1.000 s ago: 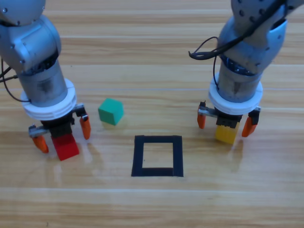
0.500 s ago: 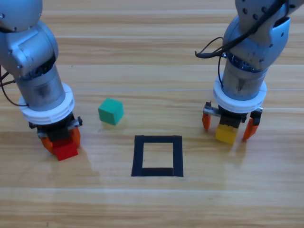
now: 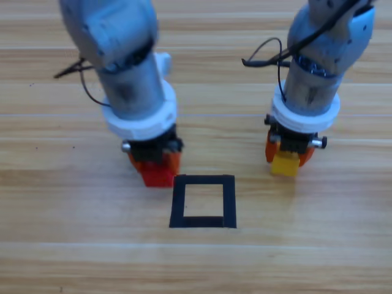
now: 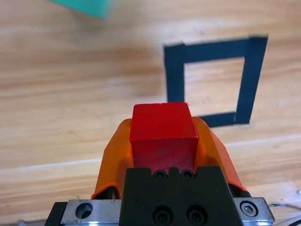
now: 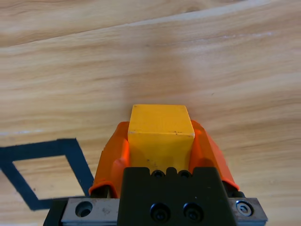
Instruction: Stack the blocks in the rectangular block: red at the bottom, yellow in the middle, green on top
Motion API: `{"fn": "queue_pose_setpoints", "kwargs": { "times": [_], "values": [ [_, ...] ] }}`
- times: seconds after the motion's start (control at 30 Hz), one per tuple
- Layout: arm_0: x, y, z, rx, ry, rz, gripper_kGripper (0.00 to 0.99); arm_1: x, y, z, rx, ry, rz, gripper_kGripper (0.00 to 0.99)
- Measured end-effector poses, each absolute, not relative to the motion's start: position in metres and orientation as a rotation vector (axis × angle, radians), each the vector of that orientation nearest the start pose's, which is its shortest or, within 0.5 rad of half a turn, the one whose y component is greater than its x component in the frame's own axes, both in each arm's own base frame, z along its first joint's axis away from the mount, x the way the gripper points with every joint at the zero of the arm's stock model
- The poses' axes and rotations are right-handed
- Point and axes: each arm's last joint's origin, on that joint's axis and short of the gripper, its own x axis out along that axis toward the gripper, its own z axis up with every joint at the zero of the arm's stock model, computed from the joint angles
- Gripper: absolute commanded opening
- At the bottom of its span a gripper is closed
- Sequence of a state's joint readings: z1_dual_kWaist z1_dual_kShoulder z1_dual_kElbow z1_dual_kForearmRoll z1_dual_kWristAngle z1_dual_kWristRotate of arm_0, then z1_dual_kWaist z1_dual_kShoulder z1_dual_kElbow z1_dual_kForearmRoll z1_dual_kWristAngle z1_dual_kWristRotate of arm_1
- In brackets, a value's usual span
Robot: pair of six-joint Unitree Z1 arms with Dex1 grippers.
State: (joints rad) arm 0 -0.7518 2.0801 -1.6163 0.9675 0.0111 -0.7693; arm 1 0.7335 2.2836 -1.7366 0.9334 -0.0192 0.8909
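Note:
The red cube (image 3: pixel 158 176) is held in my left gripper (image 3: pixel 155 165), shut on it just left of the black tape square (image 3: pixel 203 201). In the left wrist view the red cube (image 4: pixel 162 134) sits between the orange jaws, with the tape square (image 4: pixel 211 79) ahead and a corner of the green cube (image 4: pixel 84 7) at the top edge. The left arm hides the green cube from the high view. My right gripper (image 3: pixel 288 154) is shut on the yellow cube (image 3: pixel 284 164), right of the square. The right wrist view shows the yellow cube (image 5: pixel 160 132) clamped and the tape square (image 5: pixel 42 172) at lower left.
Bare wooden table (image 3: pixel 92 245) lies all around the tape square. Black cables (image 3: pixel 269 55) hang from the right arm.
My left gripper closed on the red cube and carried it right, up to the square's left edge, now covering the green cube. My right gripper shut on the yellow cube.

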Motion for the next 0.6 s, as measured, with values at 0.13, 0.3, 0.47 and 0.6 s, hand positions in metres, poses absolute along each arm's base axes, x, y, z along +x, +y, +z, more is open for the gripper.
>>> {"fn": "queue_pose_setpoints", "kwargs": {
  "times": [0.13, 0.3, 0.47, 0.6],
  "values": [
    [0.278, -0.304, 0.229, -0.052, 1.500, -0.055, 0.000, 0.340, 0.305, 0.207, 0.082, 1.501, -0.032, 0.000],
    [0.272, -0.333, 0.224, -0.047, 1.502, -0.071, 0.000, 0.332, 0.295, 0.221, 0.010, 1.510, -0.054, 0.000],
    [0.281, -0.350, 0.214, -0.032, 1.511, -0.070, 0.000, 0.323, 0.287, 0.247, 0.020, 1.489, -0.033, 0.000],
    [0.288, -0.360, 0.204, -0.026, 1.523, -0.054, 0.000, 0.320, 0.285, 0.260, 0.029, 1.473, -0.002, 0.000]
  ]
}}
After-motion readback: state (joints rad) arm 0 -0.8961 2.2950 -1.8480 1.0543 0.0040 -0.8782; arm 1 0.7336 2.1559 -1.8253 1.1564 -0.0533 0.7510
